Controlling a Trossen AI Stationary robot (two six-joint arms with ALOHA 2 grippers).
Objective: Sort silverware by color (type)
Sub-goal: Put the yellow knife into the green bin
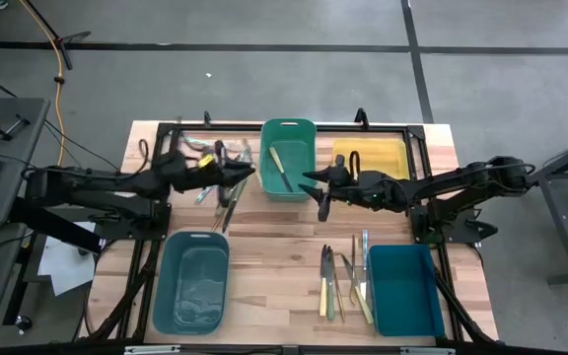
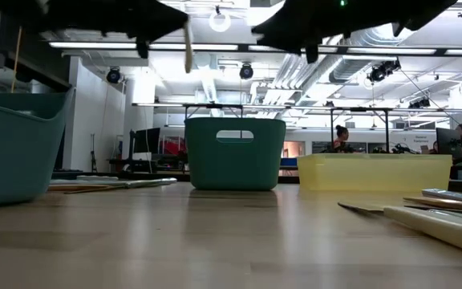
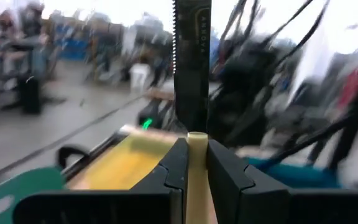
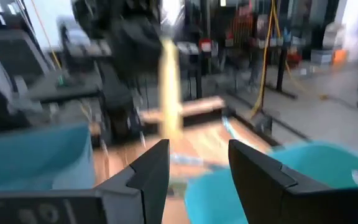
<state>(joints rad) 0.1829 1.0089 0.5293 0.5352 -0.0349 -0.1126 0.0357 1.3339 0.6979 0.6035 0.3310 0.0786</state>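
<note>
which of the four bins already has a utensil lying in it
The green bin at the table's far middle: one pale-handled utensil lies inside it. The yellow bin and both teal bins show none.

Wood-grain table (image 1: 264,266) with smooth plastic bins.
Green bin (image 1: 288,158) at 12 o'clock, translucent yellow bin (image 1: 371,156) at 1 o'clock; metal-ended silverware (image 1: 343,284) has pale, glossy handles.
</note>
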